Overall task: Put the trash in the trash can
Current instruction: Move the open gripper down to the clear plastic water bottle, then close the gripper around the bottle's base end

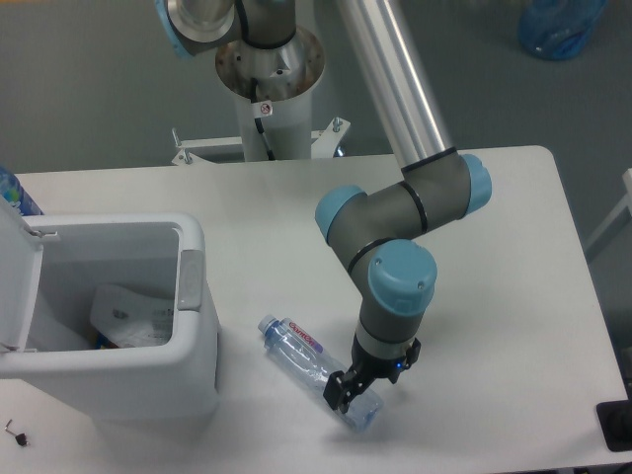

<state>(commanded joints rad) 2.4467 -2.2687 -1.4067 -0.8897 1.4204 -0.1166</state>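
The clear plastic bottle [296,348], blue cap pointing up-left and red-white label near the neck, lies on the white table [494,247] just right of the trash can [197,326]. My gripper [367,387] is low over the bottle's bottom end, open, with its dark fingers [339,389] on either side of the bottle. The white trash can stands at the left with its lid [18,286] swung open. A crumpled whitish wrapper [128,316] lies inside it.
The arm's base column [267,69] stands behind the table. A blue object [15,193] shows at the left edge behind the bin. A blue bag [558,25] lies on the floor at top right, and a black object [617,425] sits at the lower right edge.
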